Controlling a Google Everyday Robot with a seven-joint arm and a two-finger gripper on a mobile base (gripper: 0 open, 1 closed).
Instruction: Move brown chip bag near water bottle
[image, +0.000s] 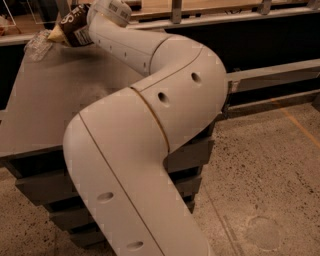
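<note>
The brown chip bag (73, 25) is dark brown with white lettering and a cream end. It hangs tilted just above the far left corner of the grey table (55, 105). My gripper (86, 23) is at the end of the white arm (150, 100) and is shut on the bag's right part; its fingers are mostly hidden behind the wrist. The water bottle (38, 43) is clear and crinkled. It lies on the table just left of and below the bag's cream end, very close to it.
The arm's large elbow fills the middle of the view and hides the table's right side. A dark counter with a rail (260, 30) runs behind the table. A speckled floor (270, 175) lies to the right.
</note>
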